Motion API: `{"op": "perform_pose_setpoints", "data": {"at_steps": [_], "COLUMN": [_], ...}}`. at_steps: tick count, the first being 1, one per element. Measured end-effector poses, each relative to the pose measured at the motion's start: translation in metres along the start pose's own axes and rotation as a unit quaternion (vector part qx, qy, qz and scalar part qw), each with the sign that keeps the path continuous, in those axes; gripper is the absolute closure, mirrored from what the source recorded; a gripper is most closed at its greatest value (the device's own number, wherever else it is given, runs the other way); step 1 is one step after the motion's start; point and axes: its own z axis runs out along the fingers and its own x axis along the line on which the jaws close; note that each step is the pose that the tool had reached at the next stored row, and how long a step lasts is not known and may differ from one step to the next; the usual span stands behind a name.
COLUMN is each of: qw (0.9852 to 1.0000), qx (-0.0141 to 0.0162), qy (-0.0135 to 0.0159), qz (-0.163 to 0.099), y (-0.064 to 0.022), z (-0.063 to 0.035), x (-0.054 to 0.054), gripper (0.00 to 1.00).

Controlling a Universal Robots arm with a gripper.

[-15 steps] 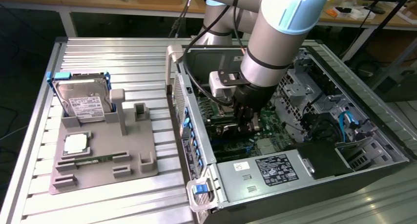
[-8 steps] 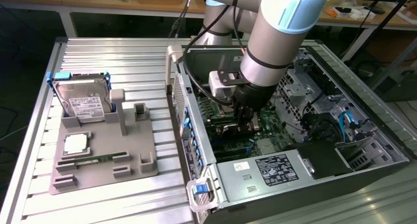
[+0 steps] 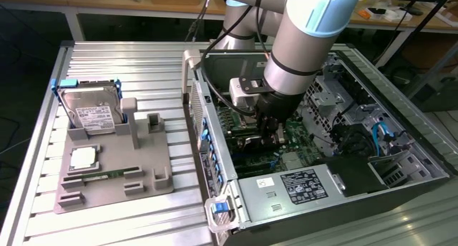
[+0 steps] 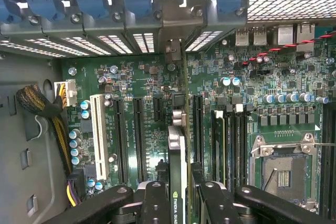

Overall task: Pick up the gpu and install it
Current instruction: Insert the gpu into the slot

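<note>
Two black fingers of the gripper pinch the thin dark gpu edge-on, upright just above the green motherboard and its black slots, inside the open grey computer case.

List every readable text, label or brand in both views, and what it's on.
"NVIDIA QUAD": on the edge of the gpu. It is only partly legible and cut off at the frame edge.
White label on the hard drive: too small to read.
Black label on the silver metal box: too small to read.
Motherboard printing: too small to read.
</note>
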Motion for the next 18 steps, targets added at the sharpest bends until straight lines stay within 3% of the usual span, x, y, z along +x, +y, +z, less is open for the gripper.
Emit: {"op": "perform_pose_setpoints", "data": {"at_steps": [18], "qw": [1.0000], "qx": [0.0000], "qy": [-0.0004], "qz": [0.000], "y": [0.0002], "z": [0.0057], "x": [0.0002], "gripper": [0.73]}}
